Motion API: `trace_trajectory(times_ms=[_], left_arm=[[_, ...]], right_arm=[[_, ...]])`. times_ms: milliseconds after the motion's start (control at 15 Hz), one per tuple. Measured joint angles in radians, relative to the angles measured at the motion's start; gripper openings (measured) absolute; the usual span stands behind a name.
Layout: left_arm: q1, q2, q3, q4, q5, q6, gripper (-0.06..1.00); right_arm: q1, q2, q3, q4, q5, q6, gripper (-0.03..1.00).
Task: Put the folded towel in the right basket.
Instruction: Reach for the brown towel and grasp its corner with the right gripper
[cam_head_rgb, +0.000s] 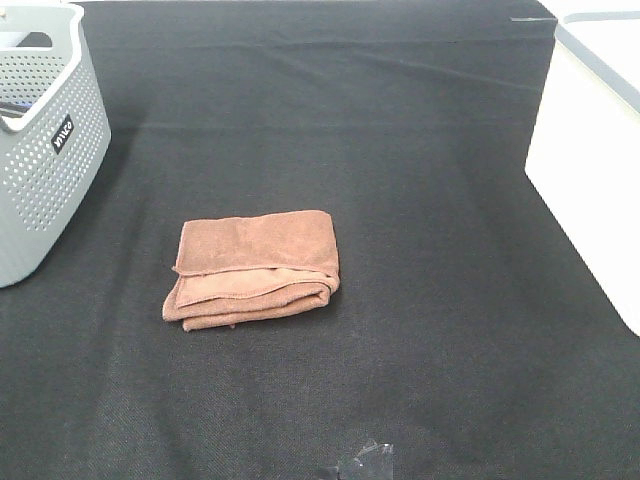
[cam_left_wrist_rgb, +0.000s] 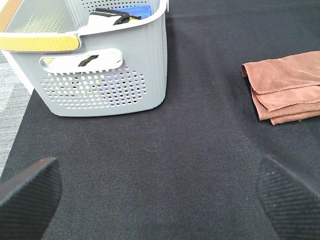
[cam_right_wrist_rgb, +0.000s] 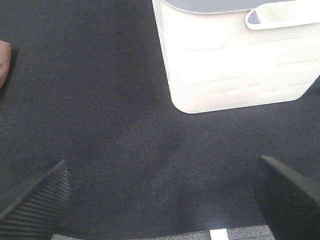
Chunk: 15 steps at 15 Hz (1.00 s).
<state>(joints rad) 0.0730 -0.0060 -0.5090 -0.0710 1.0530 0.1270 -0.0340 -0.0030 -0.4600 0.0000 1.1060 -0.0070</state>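
Note:
A folded brown towel lies flat on the black cloth near the middle of the table. It also shows in the left wrist view, and its edge in the right wrist view. The white right basket stands at the right edge, also seen in the right wrist view. My left gripper is open and empty above bare cloth, away from the towel. My right gripper is open and empty above bare cloth in front of the white basket. Neither arm shows in the high view.
A grey perforated basket stands at the left edge and holds a blue cloth and other items. A small dark object sits at the front edge of the table. The black cloth covers the table.

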Motion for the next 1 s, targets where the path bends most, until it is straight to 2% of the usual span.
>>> trace_trajectory(times_ms=[1000], left_arm=[[0.0, 0.0, 0.0, 0.0, 0.0, 0.0, 0.99]], right_arm=[[0.0, 0.0, 0.0, 0.0, 0.0, 0.0, 0.96]])
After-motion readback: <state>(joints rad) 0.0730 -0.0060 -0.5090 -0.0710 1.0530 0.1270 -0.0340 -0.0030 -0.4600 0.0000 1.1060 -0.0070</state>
